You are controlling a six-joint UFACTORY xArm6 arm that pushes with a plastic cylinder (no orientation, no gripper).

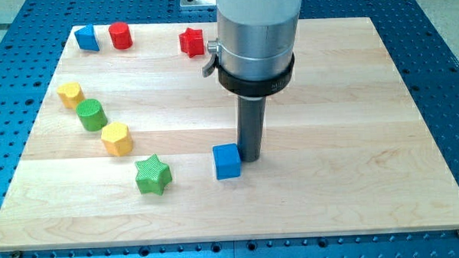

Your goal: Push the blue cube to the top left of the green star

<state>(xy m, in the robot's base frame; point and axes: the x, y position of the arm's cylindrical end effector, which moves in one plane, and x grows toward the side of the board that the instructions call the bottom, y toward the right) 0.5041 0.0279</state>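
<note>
The blue cube (227, 161) lies on the wooden board (352, 140), below the middle. The green star (152, 174) lies to its left, about a hand's width away and slightly lower. My tip (250, 156) stands right against the blue cube's upper right side. The rod rises from there into the large grey cylinder of the arm (255, 36).
A yellow hexagonal block (116, 138), a green cylinder (92, 114) and a yellow block (70, 94) run diagonally up from the green star. At the view's top left lie a blue block (87, 37), a red cylinder (120, 35) and a red star (191, 41).
</note>
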